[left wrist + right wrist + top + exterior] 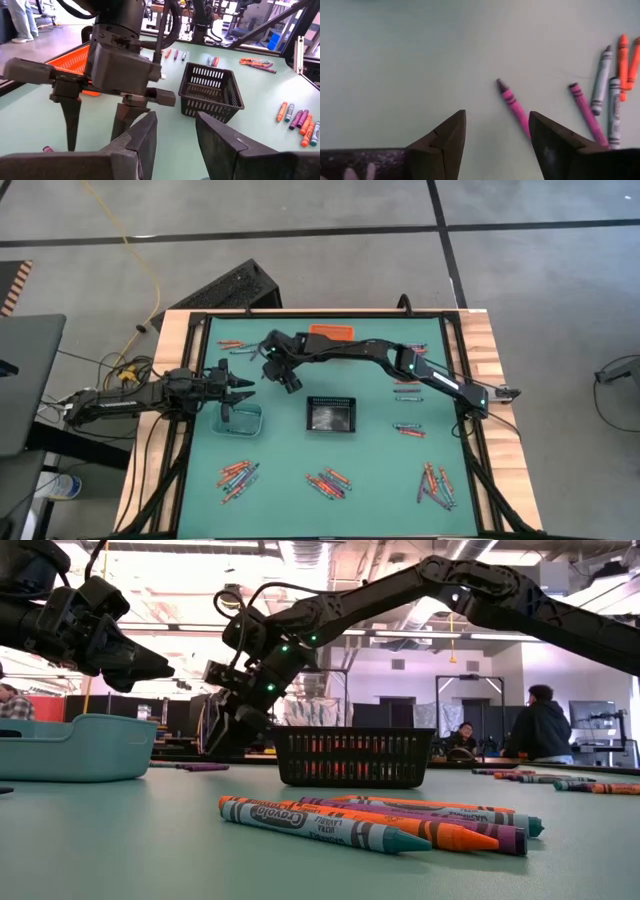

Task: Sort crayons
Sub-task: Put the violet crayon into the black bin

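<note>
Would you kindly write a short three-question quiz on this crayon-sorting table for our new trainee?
1. True or false: the right gripper is open, with nothing between its fingers.
2. Which bin sits nearest the table's centre: A the black bin, B the orange bin, C the teal bin?
3. What colour is the crayon nearest the right gripper?

Key: 1 true; 2 A; 3 pink.
</note>
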